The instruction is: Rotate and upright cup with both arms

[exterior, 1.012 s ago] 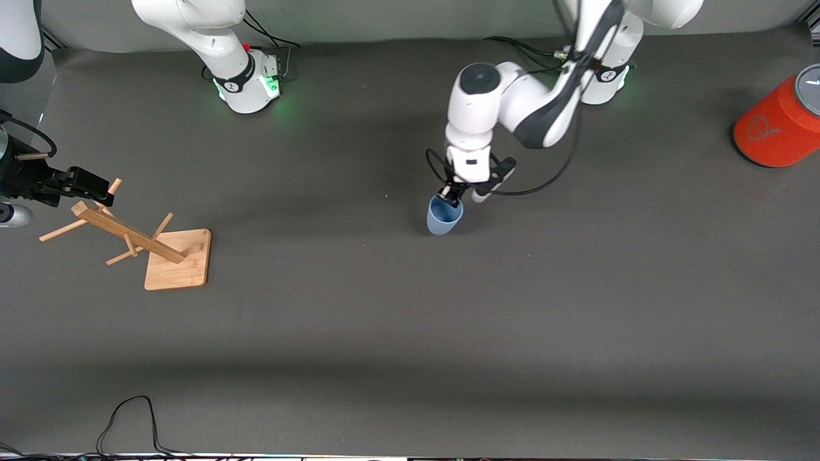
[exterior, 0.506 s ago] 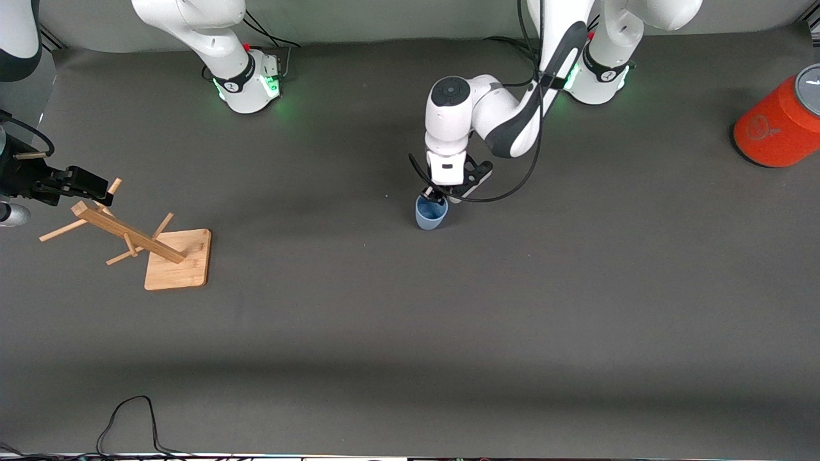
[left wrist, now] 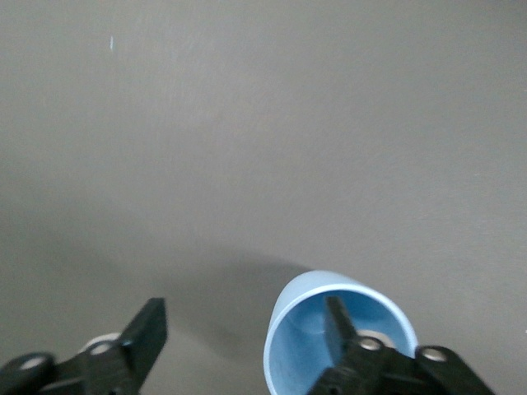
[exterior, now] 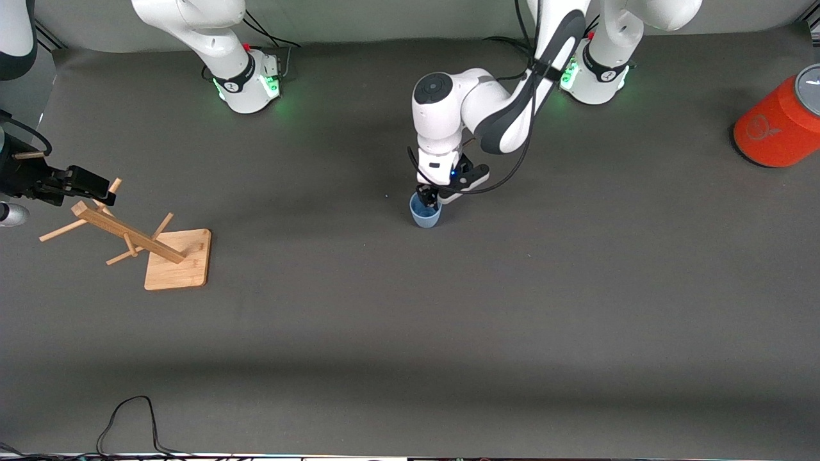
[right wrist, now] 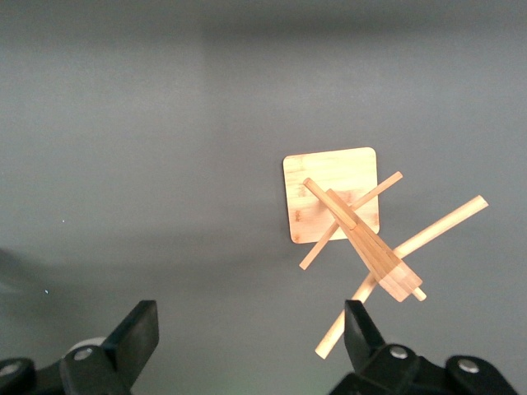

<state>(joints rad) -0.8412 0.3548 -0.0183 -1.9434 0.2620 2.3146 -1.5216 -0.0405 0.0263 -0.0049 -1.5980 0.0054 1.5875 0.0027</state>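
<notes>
The pale-blue cup [exterior: 425, 214] stands mouth up on the grey table, near the middle. In the left wrist view the cup [left wrist: 305, 346] shows its open rim and inside. My left gripper [exterior: 428, 196] is right above the cup and open [left wrist: 243, 313]. One finger [left wrist: 336, 321] reaches inside the cup and the other finger [left wrist: 148, 329] stays well outside it. My right gripper [exterior: 96, 186] waits open over the wooden rack at the right arm's end [right wrist: 249, 317].
A wooden peg rack [exterior: 178, 259] leans on its square base at the right arm's end, and it shows in the right wrist view [right wrist: 329, 206]. An orange-red can [exterior: 778, 125] stands at the left arm's end. A black cable [exterior: 128, 416] lies by the front edge.
My left arm has carried the cup toward the right arm's end of the table, and the cup has gone from tilted to upright. The right arm has not moved.
</notes>
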